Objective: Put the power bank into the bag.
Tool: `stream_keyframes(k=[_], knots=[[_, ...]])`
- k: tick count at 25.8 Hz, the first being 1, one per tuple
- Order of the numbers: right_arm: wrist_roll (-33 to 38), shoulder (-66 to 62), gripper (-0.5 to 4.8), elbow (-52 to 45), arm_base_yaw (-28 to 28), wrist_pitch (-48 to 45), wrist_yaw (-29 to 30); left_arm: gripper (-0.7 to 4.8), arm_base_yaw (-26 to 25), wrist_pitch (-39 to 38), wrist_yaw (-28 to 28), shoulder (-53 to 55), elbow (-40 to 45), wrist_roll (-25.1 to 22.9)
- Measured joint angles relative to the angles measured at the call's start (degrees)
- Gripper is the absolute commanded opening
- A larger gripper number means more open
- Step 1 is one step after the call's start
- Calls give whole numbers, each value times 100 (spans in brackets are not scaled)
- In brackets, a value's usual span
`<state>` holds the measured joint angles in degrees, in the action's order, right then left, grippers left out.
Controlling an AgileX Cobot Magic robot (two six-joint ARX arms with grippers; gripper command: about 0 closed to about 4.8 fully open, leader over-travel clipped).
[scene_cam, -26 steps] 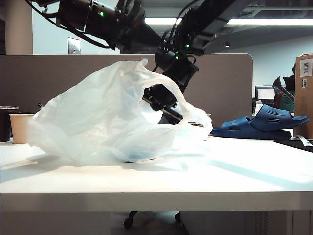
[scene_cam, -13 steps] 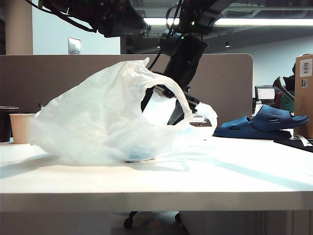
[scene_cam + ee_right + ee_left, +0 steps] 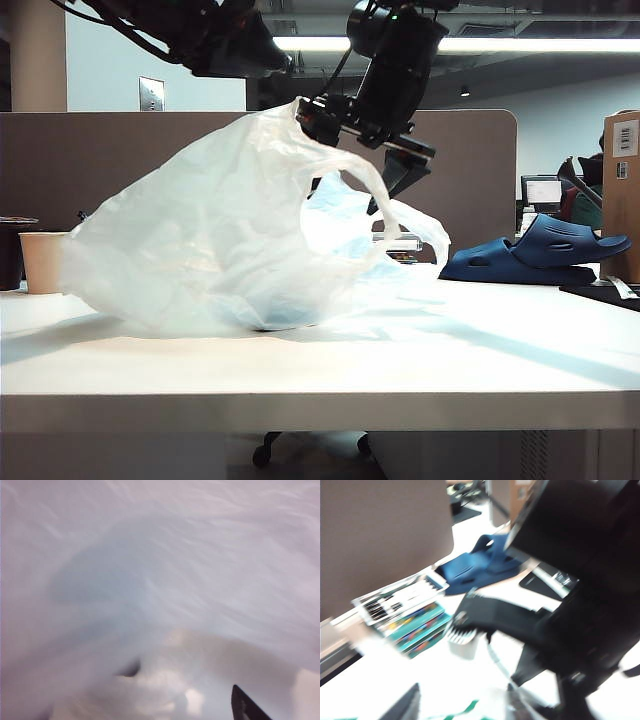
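**Operator:** Since the earlier frame, the right claw [image 3: 350, 160] has come up, but its fingertips are still in the bag's mouth. The bag's peak has lifted slightly with it. What do we record for the claws?

**Checker:** The right claw is spread wide with nothing between its fingers. The left claw is high above the bag on the left of the outside view. Its wrist picture is blurred, but the claw is partly open.

**Operator:** Where is the power bank [image 3: 272, 323]?

**Checker:** We see only a dim dark patch low in the bag, close to the table [image 3: 420, 370]. We judge that to be the power bank resting inside, but the plastic hides its outline.

**Operator:** So the step in hand is the withdrawal. How do we do it well?

**Checker:**
1. We keep the right claw spread until it is clear of the bag.
2. We lift straight up and away from the mouth. One finger sits right at the handle loop, and we cannot tell if they touch.
3. We watch the peak of the bag. If it rises with the arm, the plastic has snagged, and the bag could tip and spill its load.
4. We keep both arms away from the slipper [image 3: 535, 255] and the cup [image 3: 42, 262].
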<state>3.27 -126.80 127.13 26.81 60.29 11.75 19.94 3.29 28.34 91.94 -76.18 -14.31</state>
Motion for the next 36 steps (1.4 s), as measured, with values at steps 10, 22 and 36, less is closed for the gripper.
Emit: stream_keyframes(k=[10,22,36], knots=[[-125,271,479,0,-118,765,-533,314,2,-553,-2006,-498,0,-914],[-184,595,479,-2,-264,1128,-791,313,-258,-1047,-2677,-1036,-2,-1257],[-170,1589,296,-4,-1460,1506,-905,313,-1952,-2118,-2374,-1821,-2,-433]])
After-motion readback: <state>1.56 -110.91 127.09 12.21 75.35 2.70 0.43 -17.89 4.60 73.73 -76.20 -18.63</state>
